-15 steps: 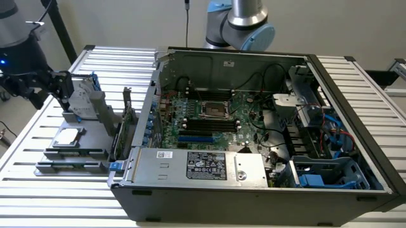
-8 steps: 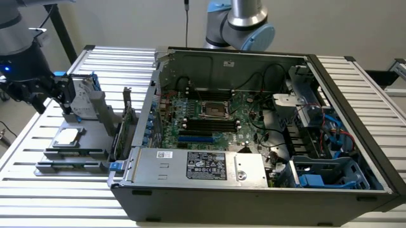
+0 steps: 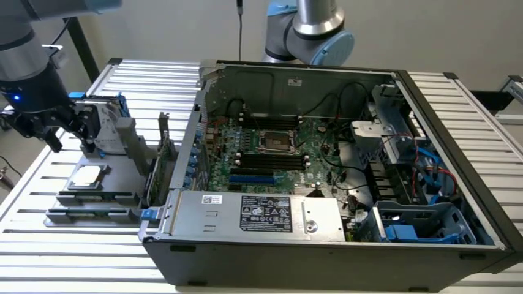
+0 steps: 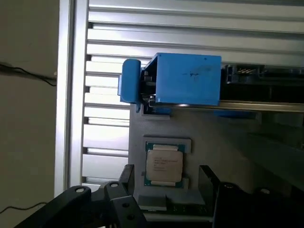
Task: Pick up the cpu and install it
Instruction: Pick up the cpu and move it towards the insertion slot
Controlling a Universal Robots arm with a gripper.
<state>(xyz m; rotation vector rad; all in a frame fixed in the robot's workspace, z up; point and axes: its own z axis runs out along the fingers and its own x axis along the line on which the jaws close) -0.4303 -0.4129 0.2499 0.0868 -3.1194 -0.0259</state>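
Note:
The cpu (image 3: pixel 87 176) is a small square chip with a silver top, lying flat in a grey parts holder (image 3: pixel 122 177) at the exterior view's left of the open computer case. In the wrist view the cpu (image 4: pixel 164 164) has a green rim and sits in its recess. My gripper (image 3: pixel 70 141) hangs above and slightly behind it, open, with nothing between its dark fingers (image 4: pixel 128 175). Inside the case, the empty socket (image 3: pixel 276 142) lies on the green motherboard.
A hard drive in a blue frame (image 3: pixel 106 125) stands upright right next to the gripper, and its blue frame (image 4: pixel 183 78) is close behind the cpu. Long memory sticks (image 3: pixel 90 199) lie in front. The case wall (image 3: pixel 184 153) rises at the exterior view's right. A second arm (image 3: pixel 310 30) stands behind.

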